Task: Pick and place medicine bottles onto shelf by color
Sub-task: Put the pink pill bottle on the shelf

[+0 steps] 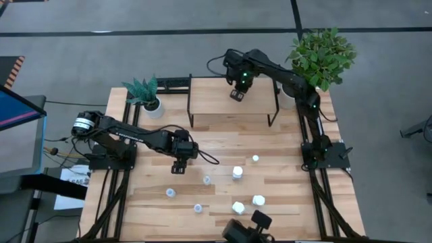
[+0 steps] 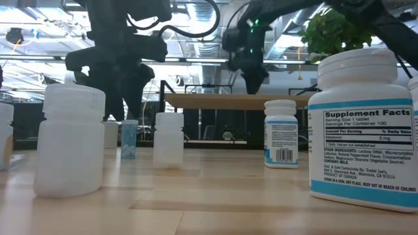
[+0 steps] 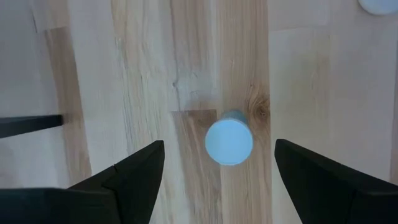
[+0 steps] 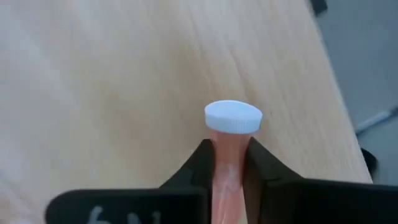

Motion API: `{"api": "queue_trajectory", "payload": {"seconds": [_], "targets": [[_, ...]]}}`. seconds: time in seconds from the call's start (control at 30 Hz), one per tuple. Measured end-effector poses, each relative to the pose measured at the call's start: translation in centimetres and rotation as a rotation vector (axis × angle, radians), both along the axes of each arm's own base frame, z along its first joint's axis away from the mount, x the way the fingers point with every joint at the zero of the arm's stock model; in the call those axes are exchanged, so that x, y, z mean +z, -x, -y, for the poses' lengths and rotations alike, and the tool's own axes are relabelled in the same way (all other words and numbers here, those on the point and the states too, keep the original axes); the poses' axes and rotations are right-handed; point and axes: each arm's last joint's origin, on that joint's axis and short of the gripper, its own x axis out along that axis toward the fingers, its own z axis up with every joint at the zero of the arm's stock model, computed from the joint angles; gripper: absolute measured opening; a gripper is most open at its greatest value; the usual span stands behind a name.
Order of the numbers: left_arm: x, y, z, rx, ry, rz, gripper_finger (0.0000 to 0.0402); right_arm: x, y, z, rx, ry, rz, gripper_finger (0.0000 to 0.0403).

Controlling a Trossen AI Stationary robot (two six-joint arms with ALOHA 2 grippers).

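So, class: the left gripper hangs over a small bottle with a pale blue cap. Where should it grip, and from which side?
Grip the blue-capped bottle on its body just under the cap, coming straight down. It stands upright on the table, centred between the open left gripper fingers, with bare wood on both sides.

My table (image 1: 283, 162) is pale, smooth wood planks with a knot in the grain. The shelf (image 1: 233, 104), upper centre of the high view, has a matt light wood top on thin black metal legs. My fingers (image 3: 323, 180) look matt black plastic. Some bottles (image 2: 362, 127) are smooth white plastic with glossy paper labels.
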Motion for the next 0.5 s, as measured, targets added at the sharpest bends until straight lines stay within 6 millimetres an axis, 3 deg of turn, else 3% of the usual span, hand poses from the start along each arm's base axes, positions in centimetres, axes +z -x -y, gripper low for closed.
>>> {"api": "queue_trajectory", "payload": {"seconds": [0.23,0.37,0.5], "targets": [[0.0,0.0,0.0,-0.015,-0.010,-0.002,0.0292,8.0,2.9,-3.3,-0.111,0.090,0.297,0.0048],[0.0,0.0,0.0,-0.017,-0.012,-0.003,0.0292,12.9,4.9,-7.0,-0.147,0.198,0.468,0.0048],[0.0,0.0,0.0,-0.024,-0.020,-0.003,0.0292,15.9,6.4,-11.1,-0.187,0.365,0.528,0.0048]]}}
